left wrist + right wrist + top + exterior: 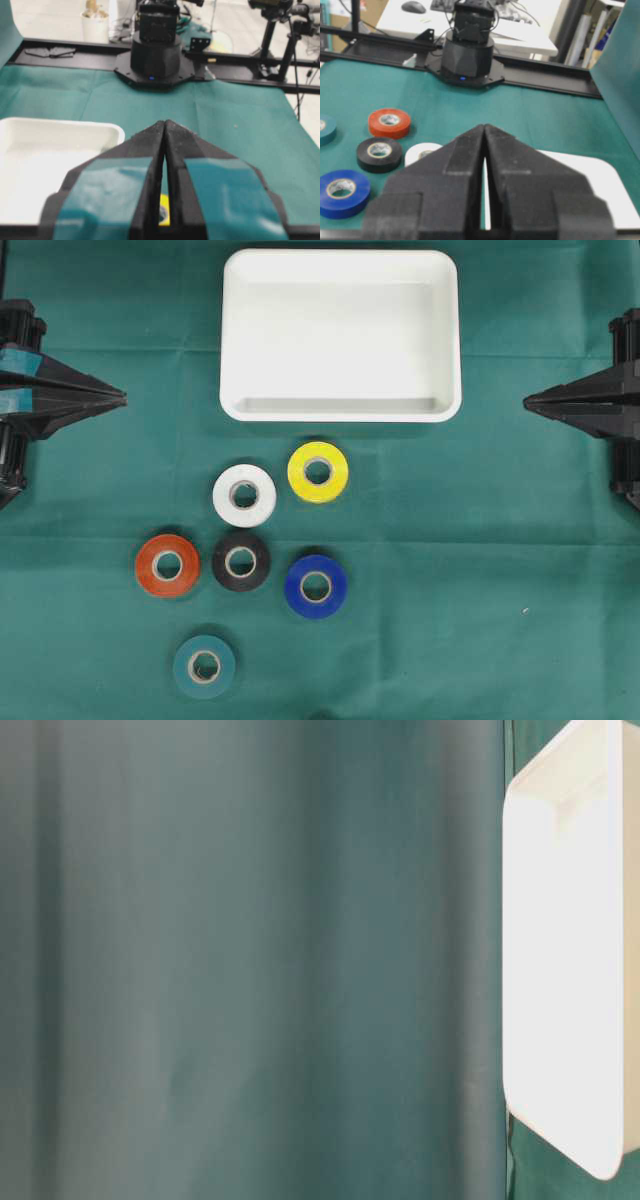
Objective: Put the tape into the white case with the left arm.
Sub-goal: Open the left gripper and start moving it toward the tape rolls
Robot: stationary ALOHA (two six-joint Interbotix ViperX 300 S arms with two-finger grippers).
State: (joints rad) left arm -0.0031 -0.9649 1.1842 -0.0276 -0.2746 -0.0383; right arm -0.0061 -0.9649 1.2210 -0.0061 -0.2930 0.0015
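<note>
Closest to the left wrist camera is the left gripper (165,131), its two teal-patched fingers (112,192) pressed together to a point and holding nothing. From above, it sits at the left edge of the green cloth (500,620), level with the near rim of the white case (340,408) and pointing toward it. The case is empty. All six tape rolls lie on the cloth on the near side of the case: the yellow roll (317,472) just below its rim, the white roll (245,496) beside that, then the black roll (241,561), orange roll (167,565) and blue roll (316,586), with the teal roll (204,667) farthest from the case. Every roll lies flat, hole up, with no long axis to favour. The right gripper (532,398), all black, is also closed and empty to the right of the case. Judging by this layout, the orange and white rolls lie nearer the left gripper.
</note>
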